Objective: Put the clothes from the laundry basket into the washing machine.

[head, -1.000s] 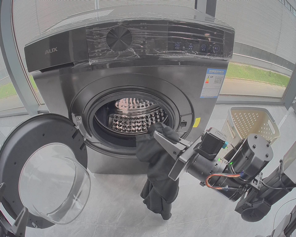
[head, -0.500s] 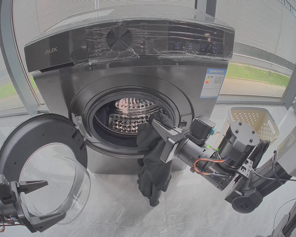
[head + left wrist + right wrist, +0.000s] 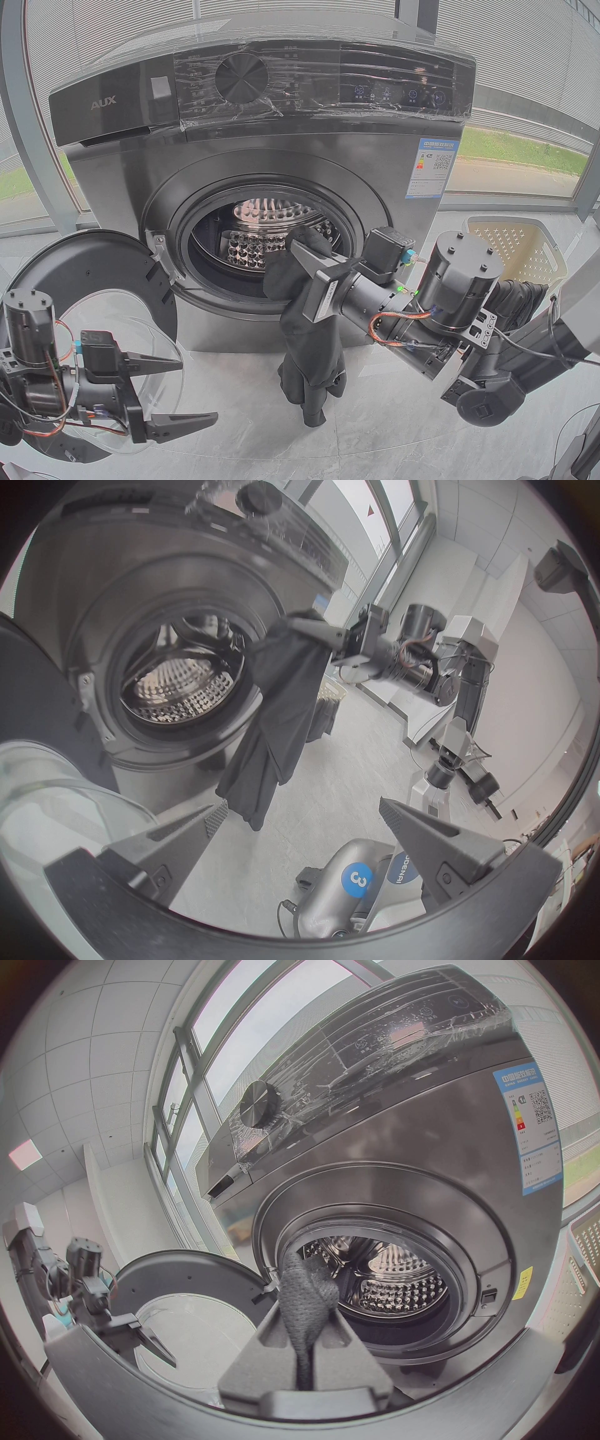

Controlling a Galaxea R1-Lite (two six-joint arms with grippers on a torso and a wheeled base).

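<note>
A grey front-loading washing machine [image 3: 269,156] stands with its round door [image 3: 94,275] swung open to the left, baring the steel drum [image 3: 269,240]. My right gripper [image 3: 299,245] is shut on a black garment [image 3: 309,337] right at the lower right rim of the drum opening; most of the cloth hangs down in front of the machine toward the floor. The right wrist view has the fabric [image 3: 306,1291] pinched between the jaws before the drum [image 3: 381,1279]. My left gripper [image 3: 199,389] is open and holds nothing, low in front of the door glass. A beige laundry basket [image 3: 519,240] stands at the right.
More dark clothes [image 3: 519,300] lie in the basket behind my right arm. The open door juts out over the tiled floor [image 3: 237,419] on the left. Windows run behind the machine. From the left wrist view the garment [image 3: 281,711] hangs between the drum and my right arm.
My right gripper has moved the garment slightly leftward at the drum opening. My left arm has come down further into view at the lower left, its gripper open.
</note>
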